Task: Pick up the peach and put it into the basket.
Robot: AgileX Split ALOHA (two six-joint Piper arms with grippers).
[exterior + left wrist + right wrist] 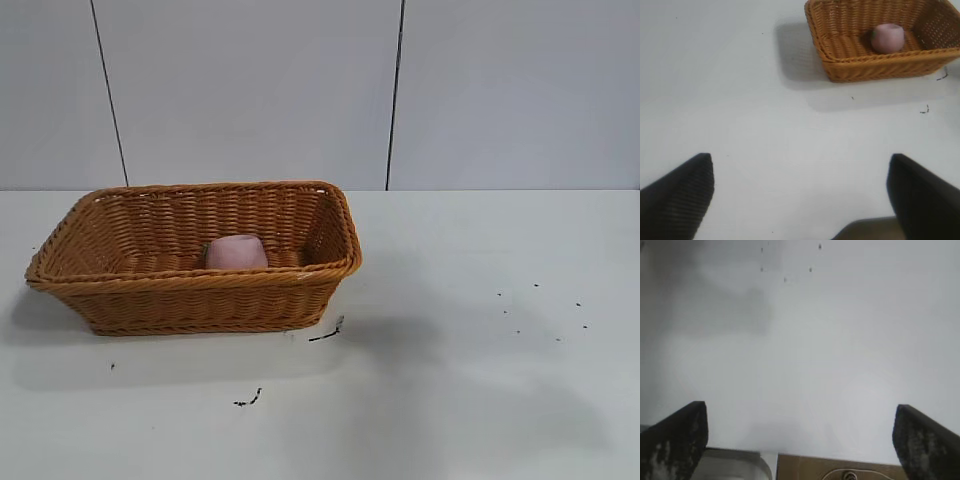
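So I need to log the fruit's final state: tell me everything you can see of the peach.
The peach is small, rounded, pale pink and matte, with a speck of green at one side. It rests on the floor of the woven wicker basket, near the middle and well below the rim. Nothing grips or touches it apart from the basket.

In the outside view the near wall of the basket (200, 300) hides the lower part of the peach (236, 251), and neither arm shows there. The left wrist view cuts the basket's far rim off at the picture's edge. The green bit on the peach is too small to tell as stem or leaf. Small dark specks (540, 305) on the counter (480, 400) are too tiny to identify.
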